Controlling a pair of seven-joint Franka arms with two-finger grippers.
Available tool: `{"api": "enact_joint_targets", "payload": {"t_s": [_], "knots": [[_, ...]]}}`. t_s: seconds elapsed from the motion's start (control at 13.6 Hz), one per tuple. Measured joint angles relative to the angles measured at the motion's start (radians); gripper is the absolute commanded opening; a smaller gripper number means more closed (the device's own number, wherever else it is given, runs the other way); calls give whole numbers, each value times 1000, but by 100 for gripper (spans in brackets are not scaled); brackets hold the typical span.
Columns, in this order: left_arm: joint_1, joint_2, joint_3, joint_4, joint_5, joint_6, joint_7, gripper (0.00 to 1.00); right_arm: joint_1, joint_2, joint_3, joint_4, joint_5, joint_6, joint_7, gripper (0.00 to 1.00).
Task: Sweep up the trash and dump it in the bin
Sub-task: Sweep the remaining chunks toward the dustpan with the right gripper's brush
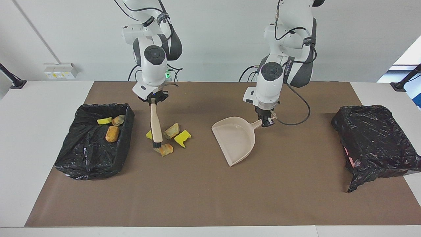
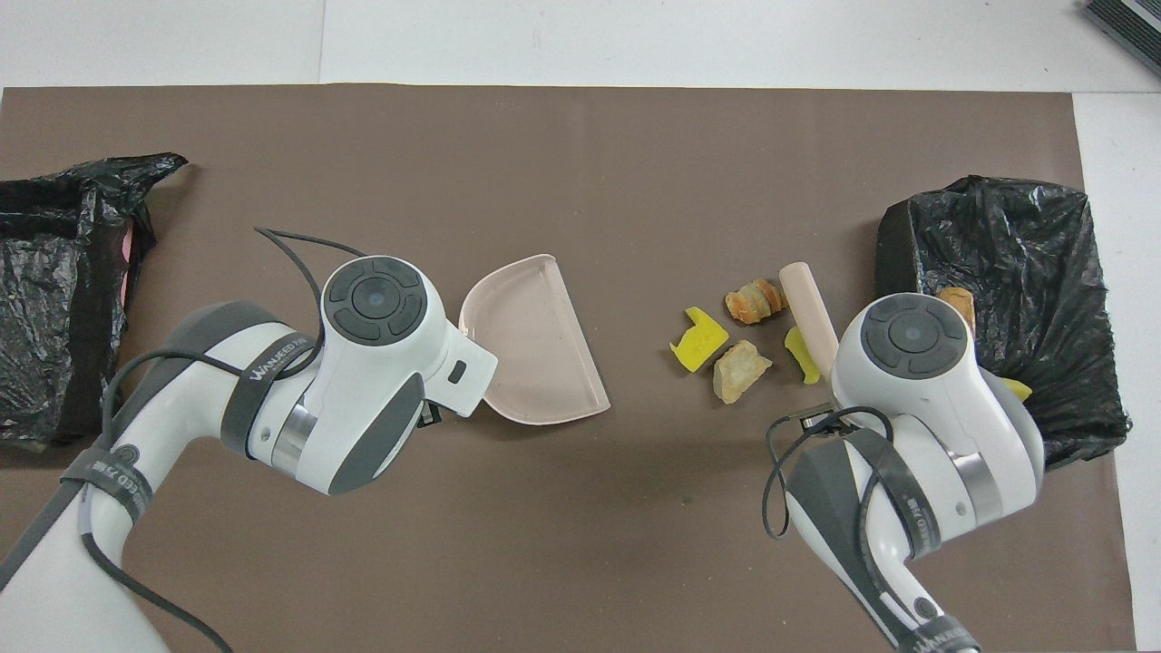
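My right gripper (image 1: 153,99) is shut on the top of a beige brush (image 1: 156,125), held at a slant with its dark bristles down on the brown mat among the trash. Four scraps lie there: a yellow chunk (image 1: 182,138), a tan lump (image 1: 171,131), an orange lump (image 1: 164,149) at the bristles, and a small yellow piece (image 1: 149,134). They also show in the overhead view (image 2: 740,370). My left gripper (image 1: 267,121) is shut on the handle of the beige dustpan (image 1: 235,138), low at the mat, empty, its mouth toward the scraps.
A black-bagged bin (image 1: 85,164) at the right arm's end holds a yellow chunk (image 1: 104,121), a tan lump (image 1: 118,120) and an orange lump (image 1: 112,134). A second black-bagged bin (image 1: 375,138) sits at the left arm's end. Bare mat lies between dustpan and scraps.
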Motion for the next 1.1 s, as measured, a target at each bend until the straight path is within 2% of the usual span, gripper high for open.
{"api": "enact_joint_targets", "payload": {"t_s": [0.15,0.66,1.1], "knots": [[-2,0,0,-2,0,3,0,0,7,11,11,3,29,10,-3,0],[-3,-3,3,-31,0,31,0,0,186,46,22,23,444,66,-9,0],[-3,-12,5,-48,0,43,4,0,278,107,23,122,813,99,-10,0]]}}
